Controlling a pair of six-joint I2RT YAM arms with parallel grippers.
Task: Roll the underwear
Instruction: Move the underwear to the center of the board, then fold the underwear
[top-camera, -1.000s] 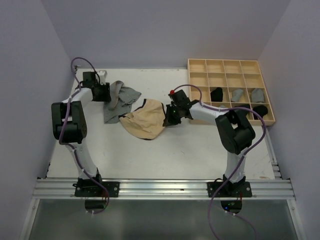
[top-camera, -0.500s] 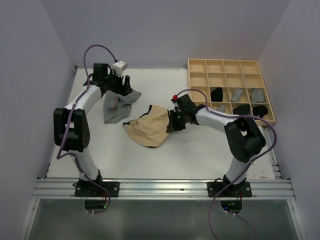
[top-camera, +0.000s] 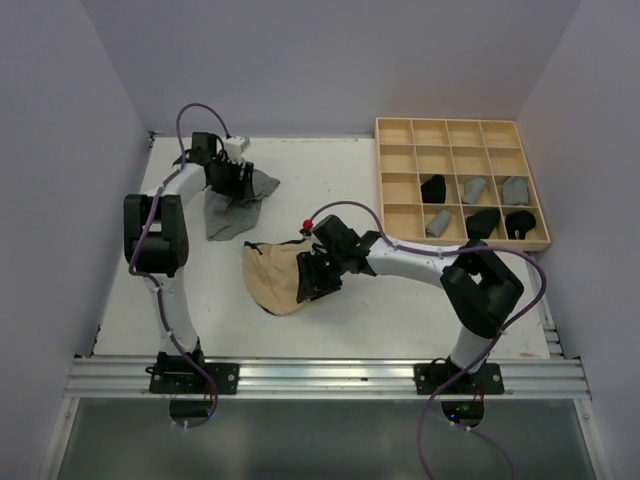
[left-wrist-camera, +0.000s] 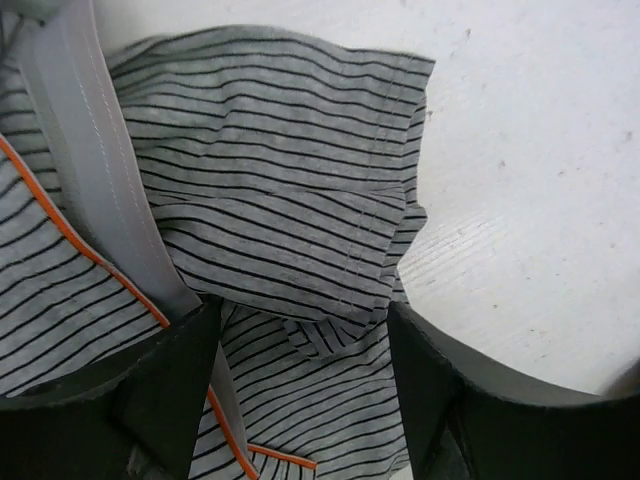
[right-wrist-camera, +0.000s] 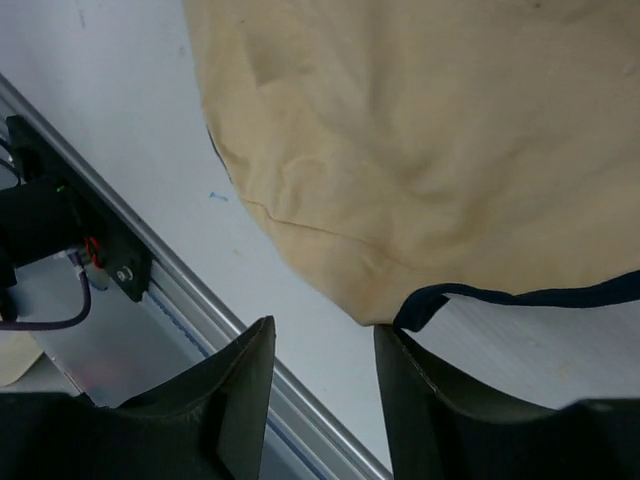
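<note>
A tan-beige underwear (top-camera: 270, 277) with dark trim (right-wrist-camera: 520, 297) lies flat mid-table. My right gripper (top-camera: 312, 280) is at its right edge, open; in the right wrist view the gripper (right-wrist-camera: 325, 390) has nothing between its fingers and the cloth's (right-wrist-camera: 420, 150) corner touches one fingertip. A grey striped underwear (top-camera: 230, 215) with orange trim lies crumpled at the back left. My left gripper (top-camera: 238, 185) is low over it, open, and in the left wrist view the gripper (left-wrist-camera: 300, 390) straddles a fold of the striped cloth (left-wrist-camera: 280, 180).
The pale wooden grid tray (top-camera: 462, 130) stands at the back right with several rolled black and grey underwear in its lower cells, such as one black roll (top-camera: 433, 187). The aluminium rail (right-wrist-camera: 200, 320) runs along the near table edge.
The right arm dragged the tan underwear toward the near left, then opened its jaws off it. The left gripper swung back down onto the striped cloth and opened wider.
</note>
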